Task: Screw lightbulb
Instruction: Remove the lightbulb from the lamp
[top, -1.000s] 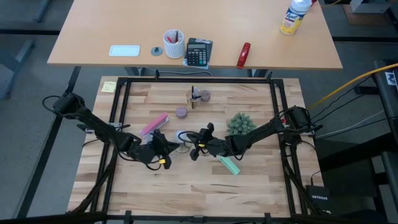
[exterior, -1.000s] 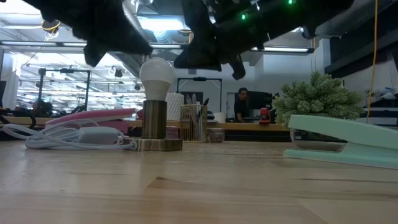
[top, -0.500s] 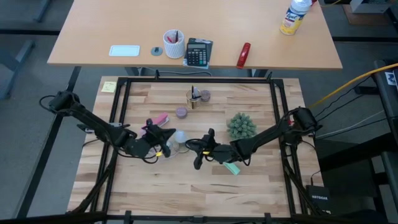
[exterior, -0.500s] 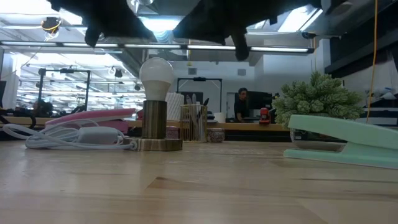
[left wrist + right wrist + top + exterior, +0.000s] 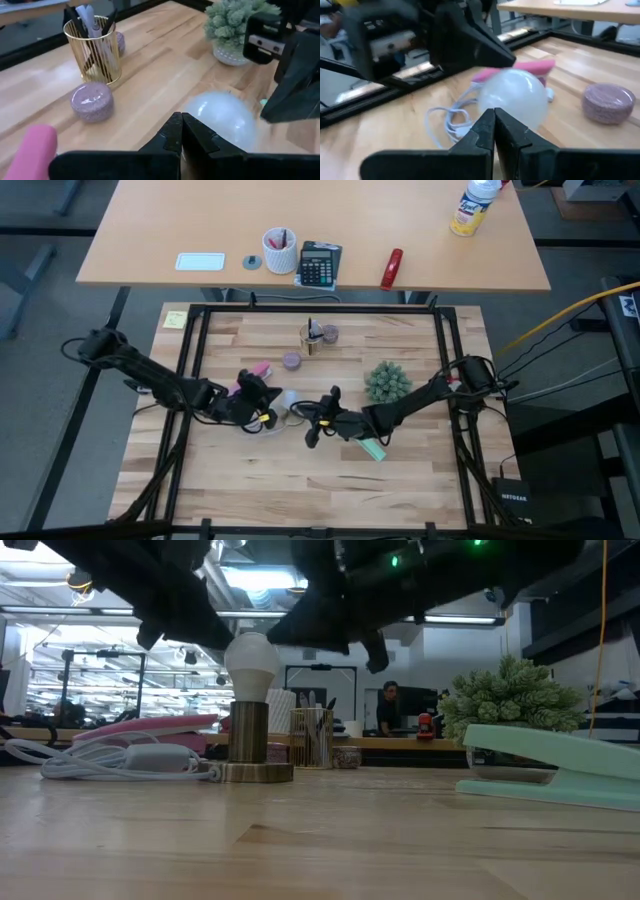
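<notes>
Both pincers nearer lightbulb vs earlier, pressed together, empty.

Frosted-white lightbulb, mint-green stapler.

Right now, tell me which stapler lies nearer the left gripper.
The pink stapler, just beside the left gripper. The mint-green one lies across the lightbulb, under the right arm.
</notes>
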You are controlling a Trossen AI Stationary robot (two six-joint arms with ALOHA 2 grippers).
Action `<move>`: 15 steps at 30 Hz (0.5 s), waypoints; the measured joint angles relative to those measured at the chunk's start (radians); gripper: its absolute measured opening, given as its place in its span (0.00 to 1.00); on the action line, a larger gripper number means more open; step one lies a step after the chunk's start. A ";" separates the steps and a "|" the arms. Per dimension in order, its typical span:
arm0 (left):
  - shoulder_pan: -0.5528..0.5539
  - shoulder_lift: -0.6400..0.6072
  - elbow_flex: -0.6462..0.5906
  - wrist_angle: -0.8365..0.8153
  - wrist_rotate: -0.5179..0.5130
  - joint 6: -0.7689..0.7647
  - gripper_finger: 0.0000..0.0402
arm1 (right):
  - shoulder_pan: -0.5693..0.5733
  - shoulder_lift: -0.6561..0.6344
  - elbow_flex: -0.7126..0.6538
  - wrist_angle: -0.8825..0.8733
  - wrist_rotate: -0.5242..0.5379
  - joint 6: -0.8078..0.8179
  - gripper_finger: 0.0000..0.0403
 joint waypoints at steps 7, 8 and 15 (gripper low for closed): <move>0.020 0.044 0.000 0.021 0.067 -0.003 0.00 | -0.004 0.013 0.000 0.001 -0.004 0.006 0.04; 0.017 0.050 0.000 0.030 0.070 -0.003 0.00 | -0.004 0.013 0.000 0.001 0.000 0.006 0.04; -0.020 0.054 -0.002 0.042 0.050 -0.016 0.00 | -0.013 0.013 0.000 -0.008 0.015 0.006 0.04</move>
